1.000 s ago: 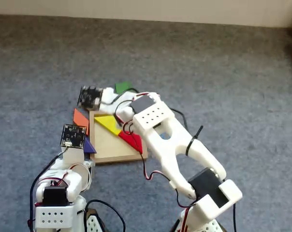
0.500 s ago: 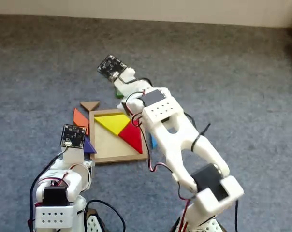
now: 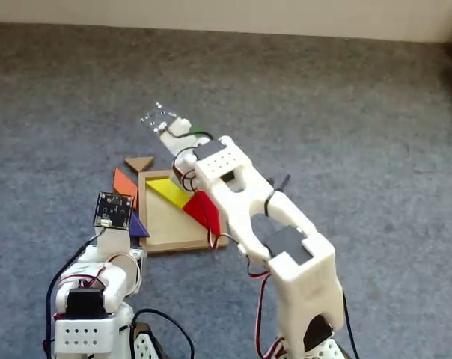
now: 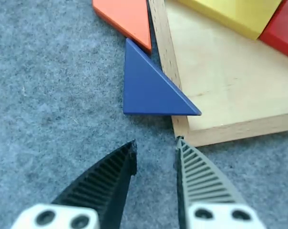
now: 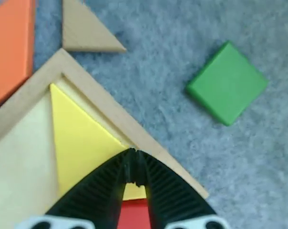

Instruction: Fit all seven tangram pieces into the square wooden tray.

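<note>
The square wooden tray (image 3: 162, 241) holds a yellow triangle (image 3: 165, 190) and a red triangle (image 3: 204, 210). An orange piece (image 3: 123, 185), a tan triangle (image 3: 138, 162) and a blue triangle (image 4: 149, 90) lie on the carpet along the tray's left side. A green square (image 5: 227, 89) lies on the carpet beyond the tray's far rim. My right gripper (image 5: 133, 156) is shut with nothing in it, above the yellow triangle (image 5: 82, 138) by the tray's far rim (image 5: 101, 98). My left gripper (image 4: 156, 143) is open, just short of the blue triangle and the tray's corner (image 4: 184, 129).
Grey carpet surrounds the tray. The right arm (image 3: 241, 202) stretches across the tray's right side and hides that part. The left arm's base (image 3: 87, 314) stands at the near left. A pale wall strip runs along the far edge.
The right arm swung off the tray's far-left corner, out past the far rim, then drew back slightly; the tan triangle came into sight. The left arm has not moved.
</note>
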You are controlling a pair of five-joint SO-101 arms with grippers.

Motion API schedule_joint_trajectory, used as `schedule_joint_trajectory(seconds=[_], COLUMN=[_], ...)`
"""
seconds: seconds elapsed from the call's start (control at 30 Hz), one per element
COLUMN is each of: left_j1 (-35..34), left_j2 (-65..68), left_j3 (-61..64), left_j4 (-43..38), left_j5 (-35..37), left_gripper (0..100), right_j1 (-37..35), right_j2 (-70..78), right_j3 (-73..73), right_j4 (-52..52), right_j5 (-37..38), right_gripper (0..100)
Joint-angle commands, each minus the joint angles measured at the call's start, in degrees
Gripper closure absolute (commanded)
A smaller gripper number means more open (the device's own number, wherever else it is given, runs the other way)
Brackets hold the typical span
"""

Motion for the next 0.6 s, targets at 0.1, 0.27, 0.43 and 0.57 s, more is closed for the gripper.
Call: schedule_joint_trajectory(seconds=[0.1, 0.27, 0.43, 0.57], left_j1=[0.7, 0.7, 0.7, 0.7], left_j2=[-3.1, -3.1, -3.1, -3.1], left_j3=[1.2, 1.2, 1.2, 1.2], left_j4=[0.3, 0.3, 0.3, 0.3], left_j5=[-0.3, -0.3, -0.3, -0.3], left_gripper=[86, 86, 86, 86], right_j1=[4.3, 4.2, 4.2, 4.2], right_j2=[3.5, 2.4, -0.7, -4.6], right_j3=[-10.3, -17.6, -21.9, -22.0], right_j4=[6.7, 17.7, 26.2, 29.8], right_j5=[1.9, 2.6, 2.6, 2.6], right_gripper=[99.5, 99.5, 99.5, 99.5])
